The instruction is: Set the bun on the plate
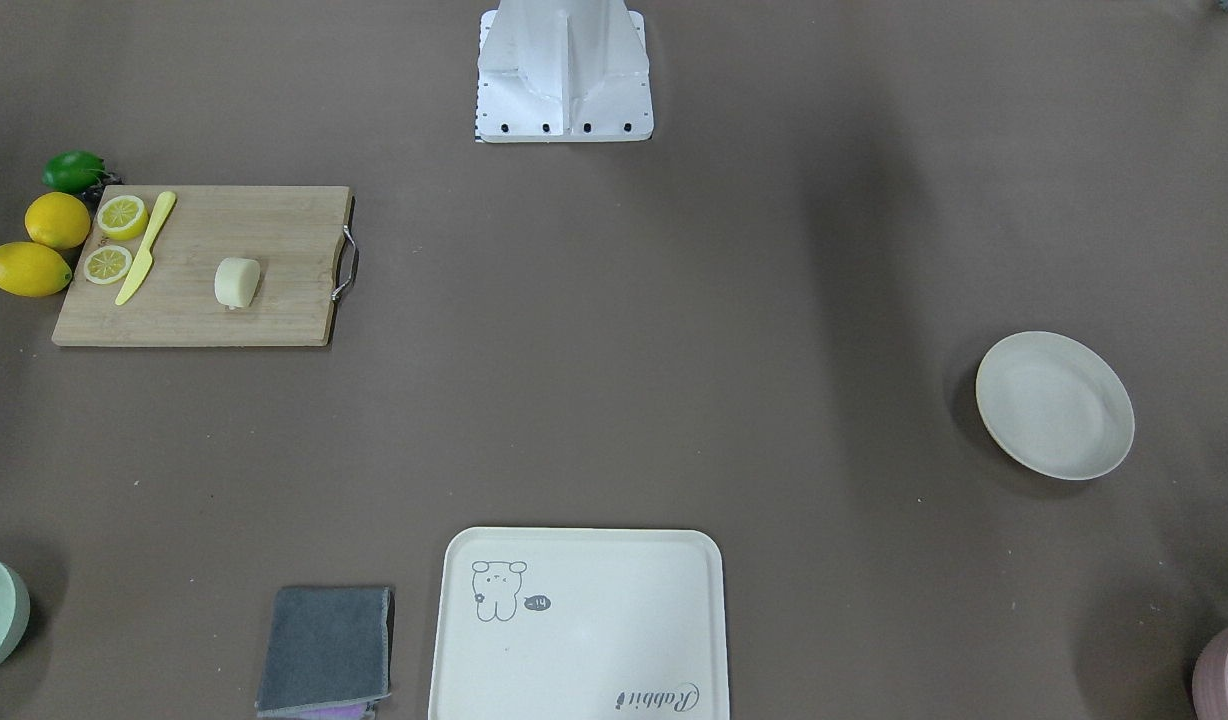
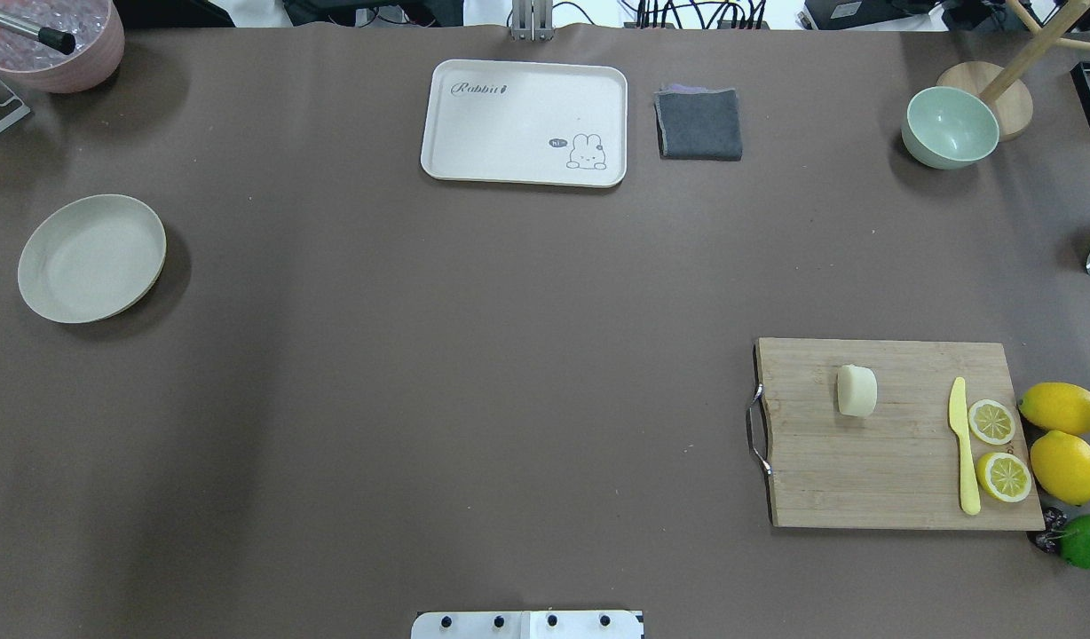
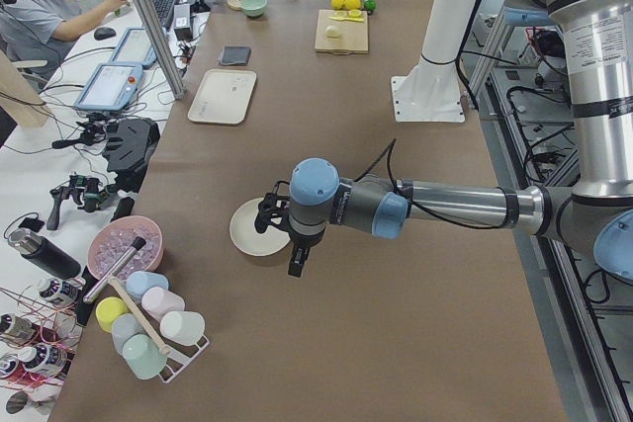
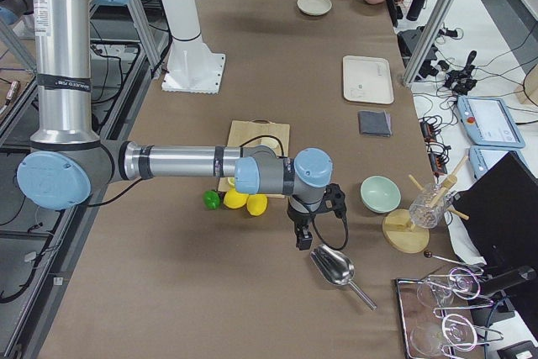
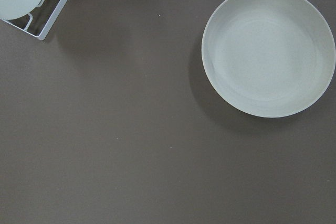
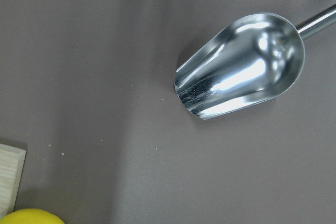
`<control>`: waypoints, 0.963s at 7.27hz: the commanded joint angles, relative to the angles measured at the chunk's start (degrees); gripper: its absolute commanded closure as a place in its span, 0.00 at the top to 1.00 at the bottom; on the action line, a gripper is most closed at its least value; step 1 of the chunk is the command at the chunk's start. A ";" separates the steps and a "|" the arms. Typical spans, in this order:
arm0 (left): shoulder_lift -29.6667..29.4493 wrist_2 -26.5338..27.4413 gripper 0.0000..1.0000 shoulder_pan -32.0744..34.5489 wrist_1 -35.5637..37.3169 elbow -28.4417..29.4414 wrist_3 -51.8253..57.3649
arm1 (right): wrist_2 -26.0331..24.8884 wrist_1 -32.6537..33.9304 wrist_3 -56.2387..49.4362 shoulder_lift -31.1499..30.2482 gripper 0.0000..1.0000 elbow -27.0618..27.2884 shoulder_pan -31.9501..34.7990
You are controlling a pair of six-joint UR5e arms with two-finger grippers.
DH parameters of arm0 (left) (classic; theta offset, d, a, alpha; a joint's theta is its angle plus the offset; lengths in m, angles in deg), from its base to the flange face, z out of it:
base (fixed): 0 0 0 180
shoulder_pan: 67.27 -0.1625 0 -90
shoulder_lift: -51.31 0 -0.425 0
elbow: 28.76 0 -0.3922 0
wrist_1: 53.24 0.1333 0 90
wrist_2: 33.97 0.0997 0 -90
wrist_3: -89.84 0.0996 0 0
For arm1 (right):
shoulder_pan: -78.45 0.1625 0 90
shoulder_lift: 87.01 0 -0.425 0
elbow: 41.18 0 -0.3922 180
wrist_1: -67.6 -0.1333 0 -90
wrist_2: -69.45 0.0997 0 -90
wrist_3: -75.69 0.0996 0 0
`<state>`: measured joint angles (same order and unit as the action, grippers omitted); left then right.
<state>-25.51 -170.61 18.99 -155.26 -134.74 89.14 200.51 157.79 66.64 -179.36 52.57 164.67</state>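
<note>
The bun is a pale cream lump that rests on a wooden cutting board on my right side; the front view shows the bun too. The plate is round, off-white and bare, far off on my left, and fills the upper right of the left wrist view. My left gripper hangs above the table beside the plate. Past the board's end, the right gripper hovers near a metal scoop. Both show only in side views, and they are open.
On the board lie two lemon halves and a yellow knife; whole lemons and a lime sit beside it. A cream tray, grey cloth and green bowl line the far side. A pink bowl stands far left.
</note>
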 commanded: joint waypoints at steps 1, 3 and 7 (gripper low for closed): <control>0.08 -0.03 0.98 0.05 -0.20 0.15 0.00 | -0.02 -0.02 0.34 0.07 1.00 0.47 0.00; 0.08 0.15 0.98 -0.04 -0.38 0.85 0.61 | 0.16 0.07 0.00 0.07 1.00 0.47 0.00; 0.17 -0.20 0.97 -0.21 -3.61 1.03 -5.36 | 0.42 0.07 0.43 -0.19 1.00 0.39 0.00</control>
<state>-25.48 -170.75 18.84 -157.04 -133.75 85.46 200.85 157.86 66.93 -179.50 53.02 164.67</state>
